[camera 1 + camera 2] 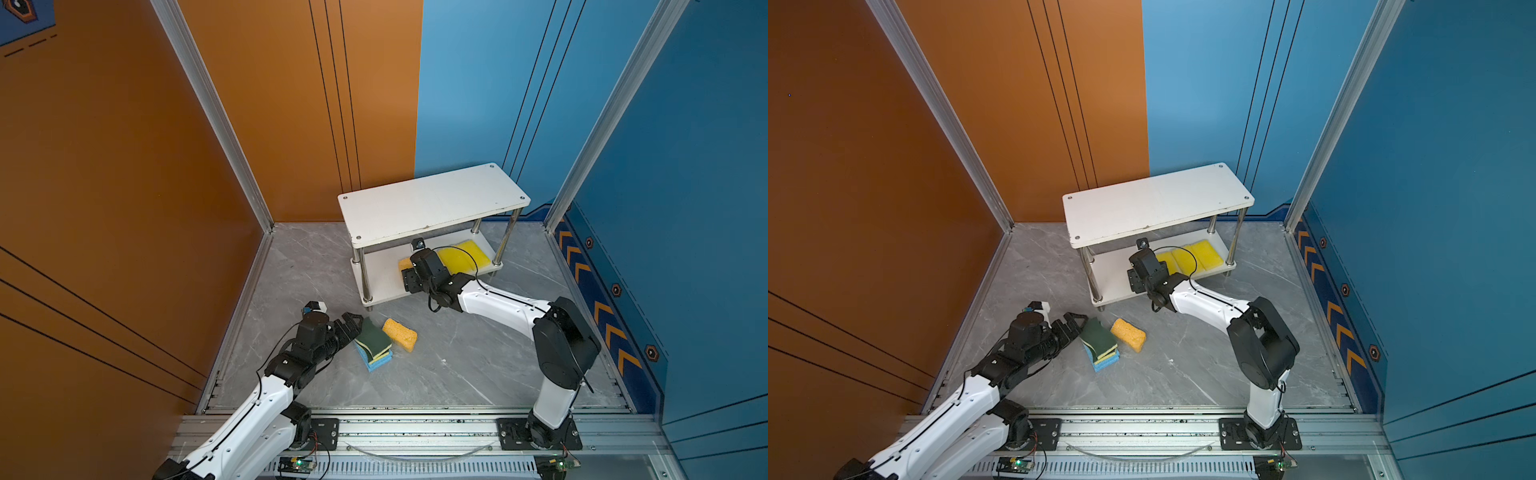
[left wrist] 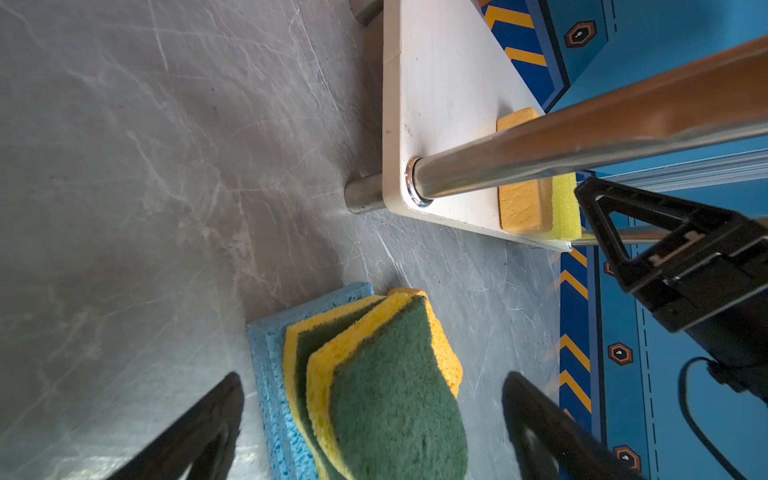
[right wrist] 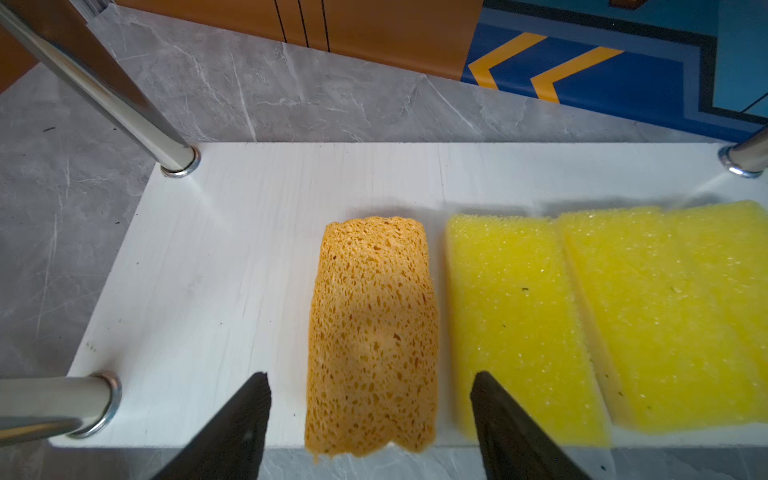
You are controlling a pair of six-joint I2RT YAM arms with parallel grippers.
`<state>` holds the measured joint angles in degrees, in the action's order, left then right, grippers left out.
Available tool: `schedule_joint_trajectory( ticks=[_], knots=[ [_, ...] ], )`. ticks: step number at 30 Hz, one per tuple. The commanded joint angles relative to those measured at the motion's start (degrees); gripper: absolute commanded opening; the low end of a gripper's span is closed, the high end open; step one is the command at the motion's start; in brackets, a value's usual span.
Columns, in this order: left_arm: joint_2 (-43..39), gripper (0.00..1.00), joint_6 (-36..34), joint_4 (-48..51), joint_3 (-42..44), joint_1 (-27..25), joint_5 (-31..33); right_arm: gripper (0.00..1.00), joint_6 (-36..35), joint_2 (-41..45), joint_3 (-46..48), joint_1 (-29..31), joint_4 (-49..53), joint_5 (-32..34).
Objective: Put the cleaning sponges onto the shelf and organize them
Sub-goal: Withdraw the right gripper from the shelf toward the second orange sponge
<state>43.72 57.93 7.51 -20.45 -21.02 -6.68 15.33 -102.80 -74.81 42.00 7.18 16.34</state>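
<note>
Nearest, low and left of centre in a top view: left gripper [image 1: 352, 328], jaws apart around the end of a stack on the table [image 1: 457, 374], not yet squeezing. Two green-topped scrub sponges [image 2: 395, 395] there, over two light blue sponges [image 2: 268, 365]. Just right of the stack, a loose orange sponge [image 1: 400, 334]. Farther back, at mid-frame: right gripper [image 3: 370, 375] reaching into the shelf [image 1: 432, 203], jaws parted and clear of a second orange sponge [image 3: 374, 324] lying flat on the lower board [image 3: 208, 270], just beside three bright yellow sponges [image 1: 1187, 257] in a row. Judged just under half done: four shelved, five left on the table, top board [image 1: 1154, 203] unused.
</note>
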Motion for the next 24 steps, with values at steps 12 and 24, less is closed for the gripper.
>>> schedule_joint_trajectory(
  ticks=[12, 24],
  knots=[
    [0.75, 0.97, -0.54, 0.75, -1.94, -0.09, 0.92, 0.87, -10.59, 12.26, 5.85, -0.95, 12.92, -22.24],
    [2.56, 0.98, -0.89, 1.27, -3.72, -0.16, 0.88, 1.0, -15.66, 19.46, 14.93, -0.47, 14.66, -34.54]
  ],
)
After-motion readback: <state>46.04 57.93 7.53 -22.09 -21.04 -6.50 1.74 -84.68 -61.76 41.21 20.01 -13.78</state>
